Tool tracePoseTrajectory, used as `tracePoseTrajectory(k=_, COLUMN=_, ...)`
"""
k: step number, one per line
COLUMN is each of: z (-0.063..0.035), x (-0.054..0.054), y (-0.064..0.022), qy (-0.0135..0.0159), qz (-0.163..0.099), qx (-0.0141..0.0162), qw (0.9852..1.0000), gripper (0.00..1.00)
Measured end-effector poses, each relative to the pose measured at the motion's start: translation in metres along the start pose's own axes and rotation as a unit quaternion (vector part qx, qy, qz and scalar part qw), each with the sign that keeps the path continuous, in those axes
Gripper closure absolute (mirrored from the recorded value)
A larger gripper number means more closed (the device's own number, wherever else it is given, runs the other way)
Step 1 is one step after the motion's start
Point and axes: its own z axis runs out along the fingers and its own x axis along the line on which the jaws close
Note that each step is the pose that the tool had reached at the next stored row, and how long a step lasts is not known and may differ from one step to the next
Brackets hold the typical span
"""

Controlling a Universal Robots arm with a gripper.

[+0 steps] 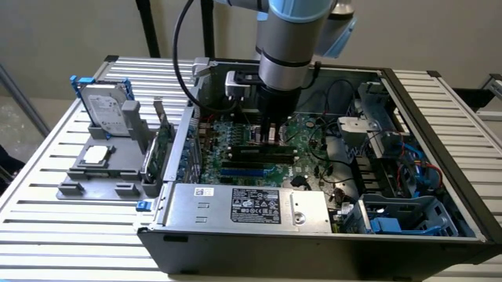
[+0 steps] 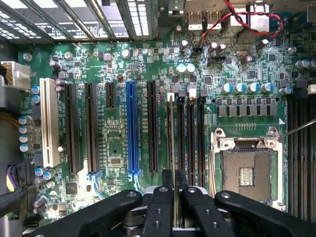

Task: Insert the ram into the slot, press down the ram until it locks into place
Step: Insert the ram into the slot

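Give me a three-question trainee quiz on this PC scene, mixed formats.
1. True or false: the end effector hangs over the motherboard.
2. Which slot colour does the motherboard lack? A blue, B white, C red.
3. Fill in: the hard drive stands outside the case, at the exterior view's ____.
Key: 1 true; 2 C; 3 left.

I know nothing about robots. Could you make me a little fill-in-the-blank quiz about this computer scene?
1. The end effector hangs over the green ___ inside the case.
2. Just one long slot is coloured ___.
3. The hard drive stands outside the case, on the exterior view's ___.
Missing words: motherboard; blue; left.
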Motion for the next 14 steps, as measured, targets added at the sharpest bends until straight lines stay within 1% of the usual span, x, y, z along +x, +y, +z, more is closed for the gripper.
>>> tracePoseTrajectory(k=4, z=-0.0002, x=-0.0003, y=-0.0043, qy=-0.0001, qz=0.0, qx=0.0, qw=1.0, gripper=0.86)
tracePoseTrajectory(k=6, z=0.0003, x=-0.0004, y=-0.0046, qy=-0.0001, qz=0.0, qx=0.0, qw=1.0, gripper=0.86)
tracePoseTrajectory(k=8, z=0.0011, x=-0.0003, y=-0.0046, qy=0.0, qz=0.0, qx=-0.0008, qw=1.0, gripper=0.86)
tracePoseTrajectory(k=11, z=0.0025, x=-0.0003, y=-0.0049, qy=0.0004, qz=0.0, qx=-0.0048, qw=1.0, gripper=0.86)
tracePoseTrajectory(k=14, z=0.0029, x=-0.0006, y=-0.0065, qy=0.0009, qz=0.0, qx=-0.0103, qw=0.9999, gripper=0.86)
